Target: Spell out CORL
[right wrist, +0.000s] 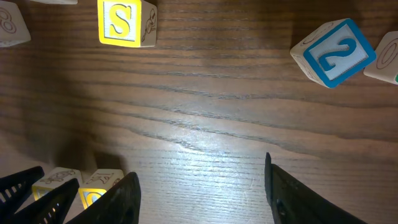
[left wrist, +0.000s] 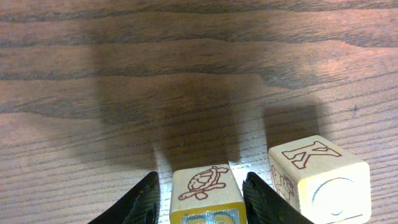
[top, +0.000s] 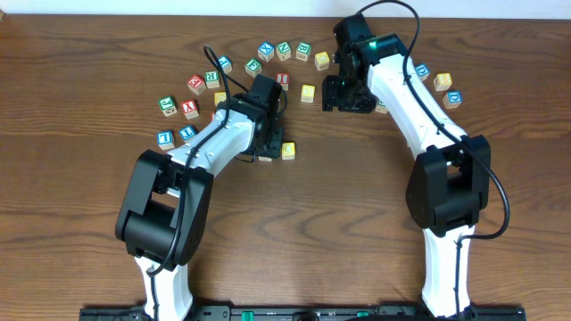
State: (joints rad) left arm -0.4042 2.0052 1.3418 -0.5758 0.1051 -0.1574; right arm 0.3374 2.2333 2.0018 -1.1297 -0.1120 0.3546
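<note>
Left end effector [left wrist: 200, 180] straddles the turtle block [left wrist: 204, 194], fingers close alongside; whether it's pinched, can't tell. Right end effector [right wrist: 202, 193] hangs spread wide, empty, over the tabletop [right wrist: 205, 118].

The left gripper [top: 269, 144] stands low over the wooden table [top: 71, 80]. A yellow block [top: 288, 150] lies just beside its fingers, at their right. A second yellow block [top: 308, 93] is near the right gripper [top: 348, 100], left of its fingers. Other letter blocks [top: 266, 51] curve beyond both.
</note>
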